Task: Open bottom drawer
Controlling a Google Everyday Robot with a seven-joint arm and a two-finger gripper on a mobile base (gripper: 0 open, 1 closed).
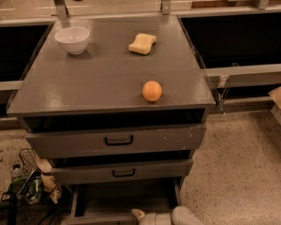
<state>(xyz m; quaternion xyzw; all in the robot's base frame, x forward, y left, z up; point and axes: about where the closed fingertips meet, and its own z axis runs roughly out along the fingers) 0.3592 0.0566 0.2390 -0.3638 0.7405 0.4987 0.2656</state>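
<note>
Already pulled partway out: bottom drawer (124,198), lowest under the bench, grey floor showing. Likely light, stiff, slides straight; best held at the front panel's centre. My pincer (143,216) sits there; its state I cannot tell.

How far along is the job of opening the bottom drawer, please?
Mostly done: the bottom drawer is pulled out from under the middle drawer, its grey floor showing. In hand: the gripper sits at the drawer's front edge, at the bottom of the view. Left: perhaps a little more pull, then backing away.
</note>
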